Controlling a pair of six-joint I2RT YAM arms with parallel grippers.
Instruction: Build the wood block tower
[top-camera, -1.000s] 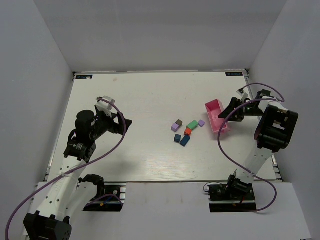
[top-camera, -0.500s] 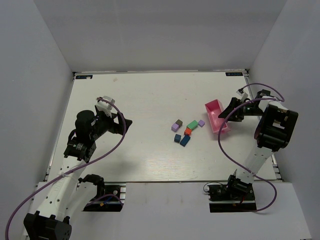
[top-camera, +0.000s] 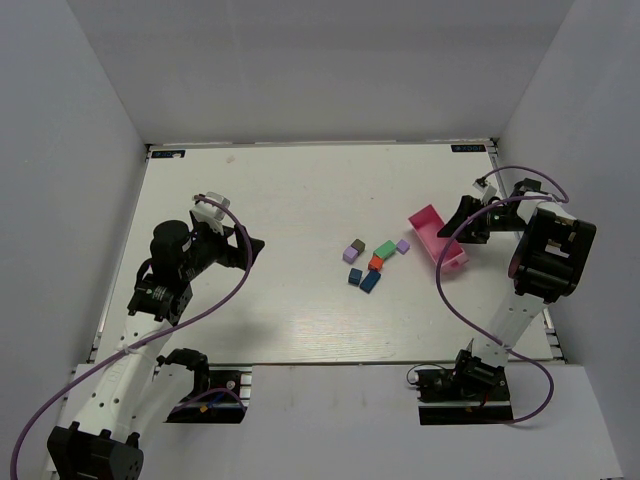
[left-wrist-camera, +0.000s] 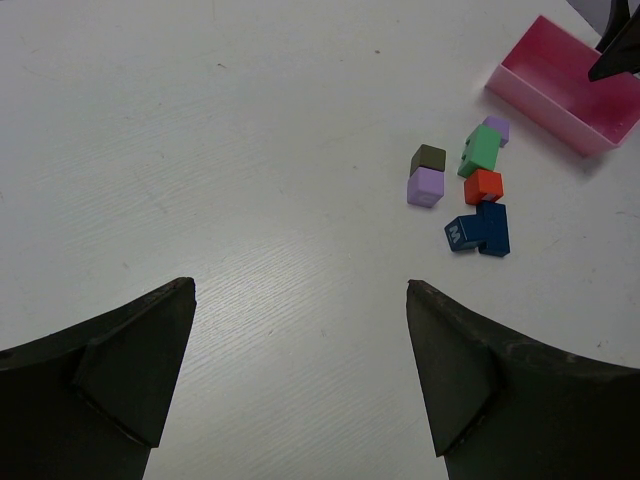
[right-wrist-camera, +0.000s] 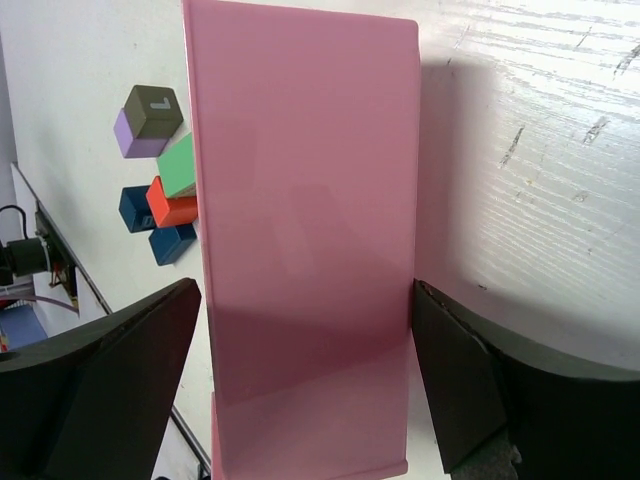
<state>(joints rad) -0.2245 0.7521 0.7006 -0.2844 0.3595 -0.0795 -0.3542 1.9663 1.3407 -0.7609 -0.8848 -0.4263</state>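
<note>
Blocks (top-camera: 370, 262) sat loose, middle of table (top-camera: 260, 190), nothing stacked. Reckon tiny, light, hard, slick-ish, so you'd pinch flat opposite sides. Left jaws gaped empty; right jaws straddled tray (top-camera: 437, 237), couldn't tell if gripping.

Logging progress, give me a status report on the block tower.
Left gripper open, empty. Right gripper straddles pink rectangular tray, grip unclear. Small painted wood blocks clustered loose, none stacked. Nothing obstructing them.

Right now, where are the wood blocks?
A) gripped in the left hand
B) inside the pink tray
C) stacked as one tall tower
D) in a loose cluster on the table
D: the wood blocks lie clustered on the table, outside the pink tray.
</note>
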